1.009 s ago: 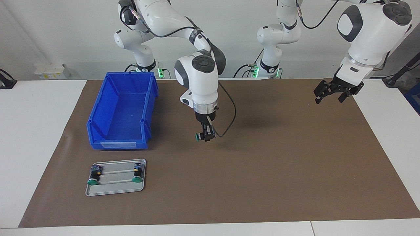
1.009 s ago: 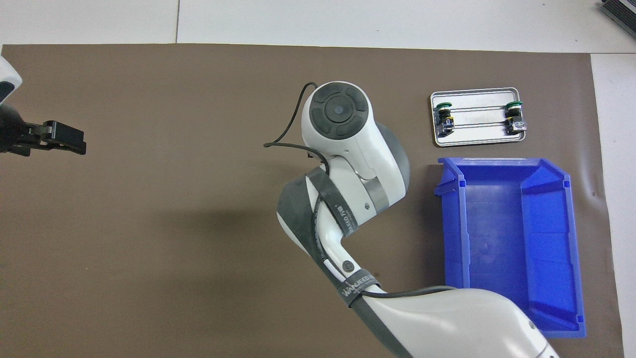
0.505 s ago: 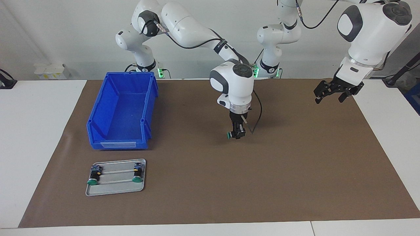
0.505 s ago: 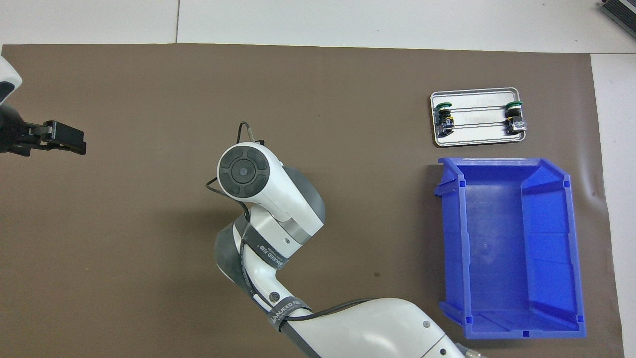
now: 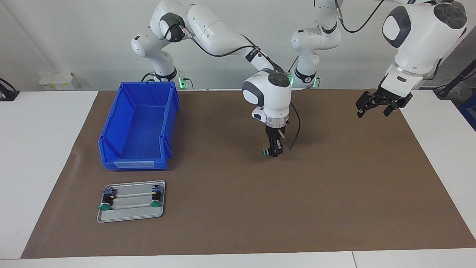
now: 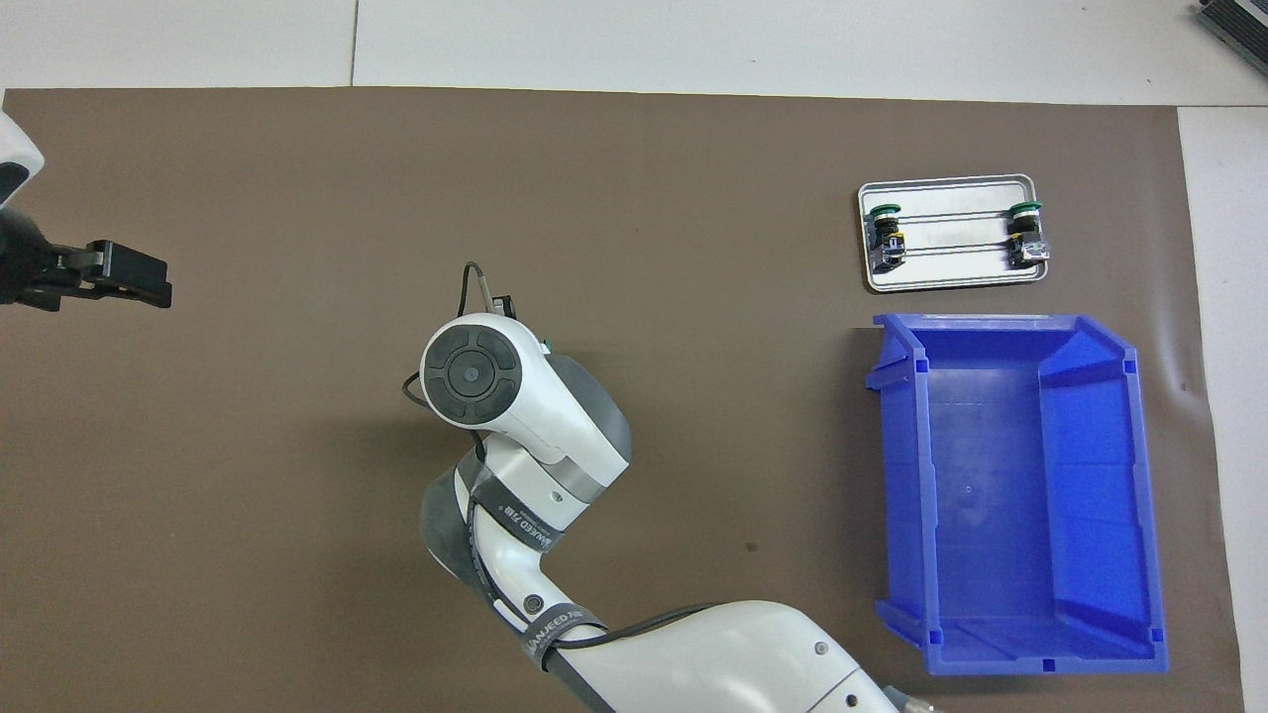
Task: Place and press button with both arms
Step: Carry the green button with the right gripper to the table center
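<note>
A button with a green cap is held sideways in my right gripper, which is shut on its dark body. The gripper points straight down over the middle of the brown mat, very close to it. I cannot tell whether the button touches the mat. In the overhead view the right arm's wrist hides the gripper and the button. My left gripper hangs open and empty in the air over the mat's edge at the left arm's end of the table.
A blue bin stands empty at the right arm's end. Farther from the robots than the bin lies a metal tray holding two more green-capped buttons.
My right gripper has carried the button away from the bin toward the table's middle and lowered it close to the mat. The left arm has not moved.
</note>
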